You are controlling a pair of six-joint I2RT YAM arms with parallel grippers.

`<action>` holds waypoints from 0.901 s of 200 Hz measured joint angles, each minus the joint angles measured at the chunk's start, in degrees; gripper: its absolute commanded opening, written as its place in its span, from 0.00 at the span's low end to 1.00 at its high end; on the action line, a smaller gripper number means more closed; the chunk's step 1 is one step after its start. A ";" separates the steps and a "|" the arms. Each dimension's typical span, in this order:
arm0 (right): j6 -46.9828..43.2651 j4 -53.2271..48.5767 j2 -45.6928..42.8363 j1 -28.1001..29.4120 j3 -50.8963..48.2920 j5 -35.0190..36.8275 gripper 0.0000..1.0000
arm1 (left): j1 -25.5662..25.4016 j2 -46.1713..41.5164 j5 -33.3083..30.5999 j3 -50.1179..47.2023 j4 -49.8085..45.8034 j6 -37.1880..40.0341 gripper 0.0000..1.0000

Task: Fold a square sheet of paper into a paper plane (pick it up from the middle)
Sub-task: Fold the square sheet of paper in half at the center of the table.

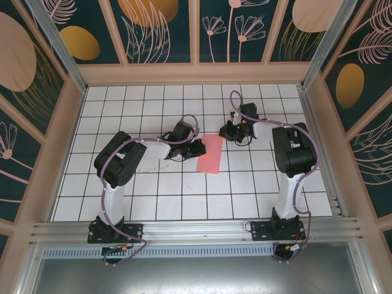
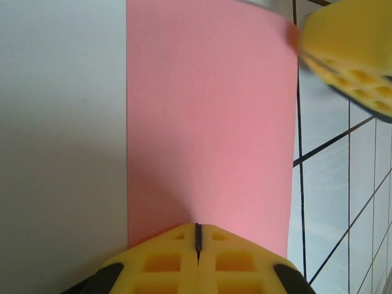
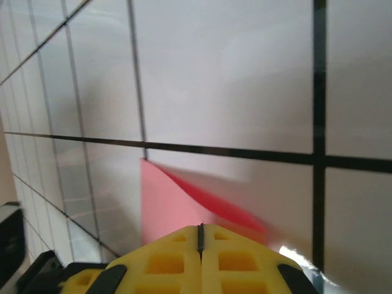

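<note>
The square sheet of paper [image 1: 210, 156] lies mid-table as a narrow salmon-pink rectangle, folded over. My left gripper [image 1: 197, 147] is at its left long edge. In the left wrist view the paper [image 2: 208, 122] stretches flat ahead of that gripper [image 2: 197, 228], whose yellow fingers are shut with the sheet dimpling toward their tips. My right gripper [image 1: 228, 132] is at the paper's far right corner and shows there as a yellow finger [image 2: 349, 55]. In the right wrist view this gripper [image 3: 200, 228] is shut on the paper [image 3: 165, 202], whose corner curls up off the tiles.
The white grid-tiled table [image 1: 153, 196] is walled by a wooden frame with patterned panels [image 1: 196, 30]. An aluminium rail [image 1: 196, 229] runs along the near edge by the arm bases. Open tiles lie in front of and behind the paper.
</note>
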 measured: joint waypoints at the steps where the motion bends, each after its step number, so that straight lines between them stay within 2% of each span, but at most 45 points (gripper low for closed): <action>1: 0.00 -0.02 -0.13 0.00 -0.02 0.00 0.03 | 0.00 0.00 0.00 -0.02 0.00 0.04 0.00; 48: 0.28 2.23 -8.26 1.81 -4.00 -1.07 0.03 | 0.00 -0.02 0.00 -0.15 0.24 0.31 0.00; 80: 0.85 2.86 -7.54 4.13 -8.35 -1.60 0.03 | 0.00 -0.11 0.00 -0.20 0.24 0.31 0.00; 124: 1.09 3.04 -4.46 4.46 -10.64 -0.61 0.02 | 0.00 -0.26 0.07 -0.33 0.26 0.28 0.00; 146: 1.11 4.48 -3.82 4.52 -11.80 -0.68 0.01 | -0.09 -1.75 -0.37 -1.36 -0.94 0.22 0.13; 157: 1.18 5.44 -3.82 4.57 -12.24 -0.87 0.01 | -0.11 -3.43 -1.66 -2.36 -2.71 -0.15 0.14; 167: 1.38 6.14 -3.96 4.66 -12.63 -0.81 0.01 | -0.15 -6.23 -4.37 -3.67 -4.28 -0.90 0.19; 180: 1.86 6.78 -4.42 5.03 -13.14 -0.07 0.01 | -0.15 -11.21 -8.50 -5.25 -6.08 -2.25 0.20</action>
